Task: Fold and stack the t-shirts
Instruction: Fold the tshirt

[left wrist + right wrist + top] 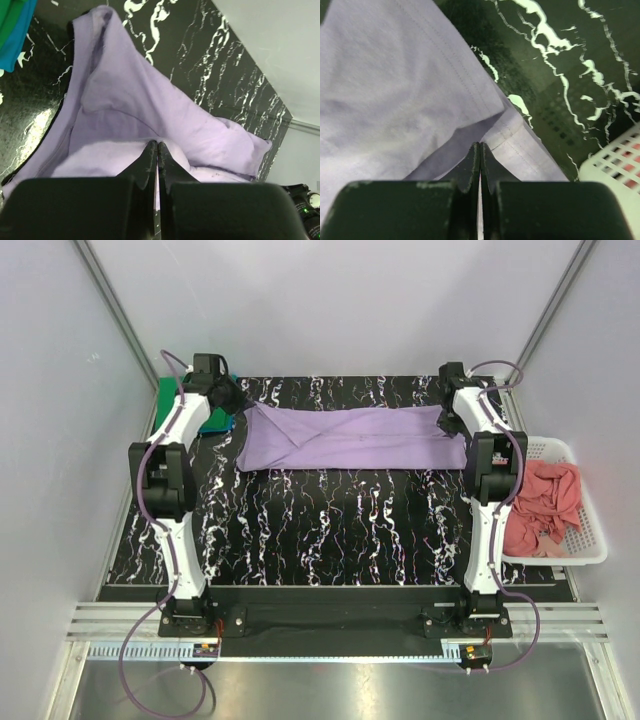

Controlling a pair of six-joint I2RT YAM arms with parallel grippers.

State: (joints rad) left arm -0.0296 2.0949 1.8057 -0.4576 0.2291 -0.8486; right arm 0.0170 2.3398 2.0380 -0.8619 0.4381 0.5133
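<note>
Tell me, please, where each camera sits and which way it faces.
Top external: above and behind the robot, looking down on the table; left arm and right arm show.
Left wrist: on the left arm, facing along the left hand, shut on the light purple t-shirt.
Right wrist: likewise along the right hand, shut on that shirt's other end; basket corner beside.
Shared: all show that t-shirt.

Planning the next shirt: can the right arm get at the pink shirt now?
Probably not yet: the right tool is shut on the purple shirt. Otherwise the pink shirt lies uncovered in the basket beside it.
</note>
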